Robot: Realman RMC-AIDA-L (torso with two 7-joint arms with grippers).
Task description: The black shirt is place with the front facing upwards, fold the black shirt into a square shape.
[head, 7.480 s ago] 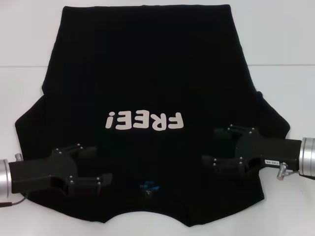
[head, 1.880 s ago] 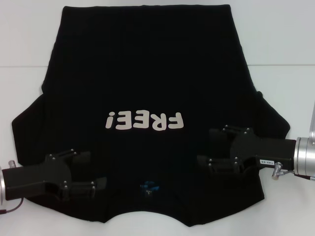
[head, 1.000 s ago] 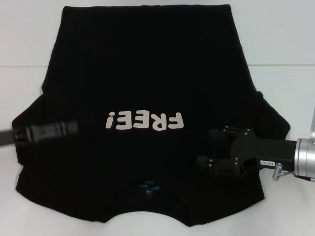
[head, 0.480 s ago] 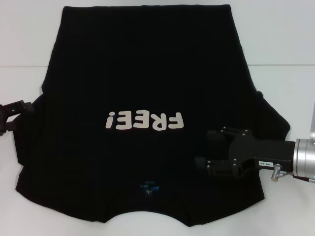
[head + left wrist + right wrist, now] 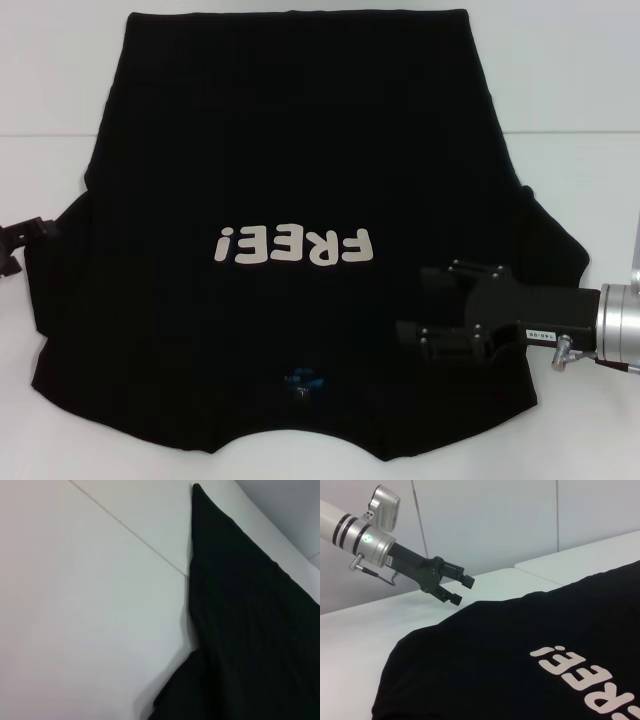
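The black shirt (image 5: 300, 150) lies spread flat on the white desk (image 5: 570, 80), front up, with its white "FREE!" lettering (image 5: 294, 246) upside down in the head view and the small blue neck label (image 5: 302, 380) at the near edge, so the collar lies toward the robot and the hem on the far side. The left gripper (image 5: 459, 589) hangs in the air just off the shirt's left sleeve edge, its fingers (image 5: 466, 580) apart and holding nothing; in the head view only its tip shows at the left border. The right gripper (image 5: 425, 303) is low over the cloth near the right shoulder, beside the lettering, its fingers (image 5: 428, 330) spread with nothing between them. The left wrist view shows only bare desk and the shirt's side edge.
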